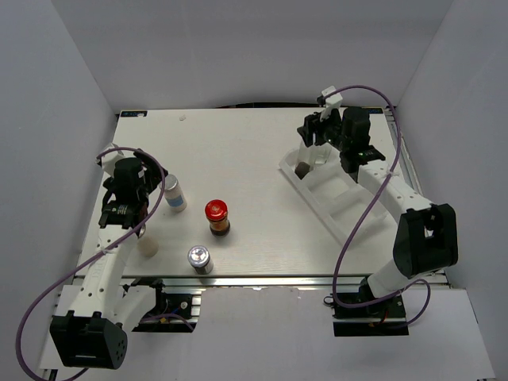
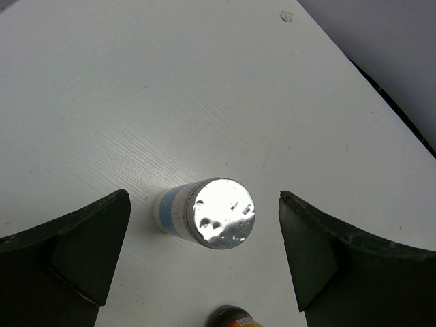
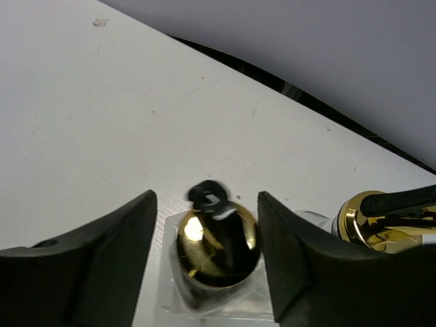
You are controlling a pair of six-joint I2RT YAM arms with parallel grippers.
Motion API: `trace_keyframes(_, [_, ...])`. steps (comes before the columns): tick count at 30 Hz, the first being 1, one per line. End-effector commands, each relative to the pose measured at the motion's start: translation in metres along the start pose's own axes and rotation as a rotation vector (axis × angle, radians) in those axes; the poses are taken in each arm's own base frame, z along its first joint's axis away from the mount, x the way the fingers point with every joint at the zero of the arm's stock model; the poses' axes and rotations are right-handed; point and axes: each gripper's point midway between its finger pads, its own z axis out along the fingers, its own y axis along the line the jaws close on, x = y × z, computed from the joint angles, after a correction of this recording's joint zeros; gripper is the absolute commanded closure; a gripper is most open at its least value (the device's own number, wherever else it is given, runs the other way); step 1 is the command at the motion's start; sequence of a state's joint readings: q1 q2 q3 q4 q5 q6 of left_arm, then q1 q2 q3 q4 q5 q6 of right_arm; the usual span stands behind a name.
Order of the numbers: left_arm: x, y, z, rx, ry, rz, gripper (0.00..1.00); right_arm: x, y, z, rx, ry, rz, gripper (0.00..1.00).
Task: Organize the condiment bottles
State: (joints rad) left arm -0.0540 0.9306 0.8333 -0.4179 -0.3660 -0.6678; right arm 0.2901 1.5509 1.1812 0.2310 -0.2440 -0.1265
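My left gripper (image 1: 147, 197) is open just above a silver-lidded shaker with a blue label (image 1: 174, 193); in the left wrist view the shaker (image 2: 219, 212) stands upright between and below the spread fingers (image 2: 88, 245). The red-lidded dark jar (image 1: 217, 217), a second silver-lidded shaker (image 1: 199, 259) and the cream bottle (image 1: 148, 246) stand nearby. My right gripper (image 3: 208, 197) is open around the gold pourer of a clear glass bottle (image 3: 216, 248); the right finger is close against it, the left stands apart. The second gold-pourer bottle (image 3: 381, 221) stands just to its right.
The white three-compartment tray (image 1: 341, 208) lies slanted on the right side under my right arm, and both glass bottles (image 1: 321, 159) stand at its far end. The dark jar shows at the bottom edge of the left wrist view (image 2: 235, 318). White walls enclose the table.
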Motion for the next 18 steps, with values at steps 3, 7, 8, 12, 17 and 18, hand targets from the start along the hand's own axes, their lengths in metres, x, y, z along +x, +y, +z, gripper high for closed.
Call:
trace_keyframes(3, [-0.012,-0.004,-0.006,-0.002,-0.019,-0.018,0.02,-0.069,-0.004,-0.022,0.033,-0.19,-0.041,0.15])
trace_keyframes(7, [-0.014,-0.001,-0.007,-0.024,-0.02,-0.022,0.02,-0.083,-0.004,-0.036,0.054,-0.204,-0.024,0.11])
trace_keyframes(8, [-0.013,0.0,-0.007,-0.027,-0.016,-0.021,0.02,-0.091,-0.004,-0.042,0.063,-0.216,-0.021,0.1])
trace_keyframes(12, [-0.009,0.003,-0.007,-0.039,0.0,-0.015,0.02,-0.089,-0.01,-0.057,0.121,-0.163,0.027,0.11])
trace_keyframes(17, [-0.002,0.007,-0.007,-0.055,0.033,0.006,0.02,-0.106,-0.012,-0.088,0.179,-0.144,0.053,0.11])
trace_keyframes(18, [0.0,0.008,-0.007,-0.058,0.04,0.011,0.02,-0.111,-0.008,-0.094,0.172,-0.139,0.052,0.11])
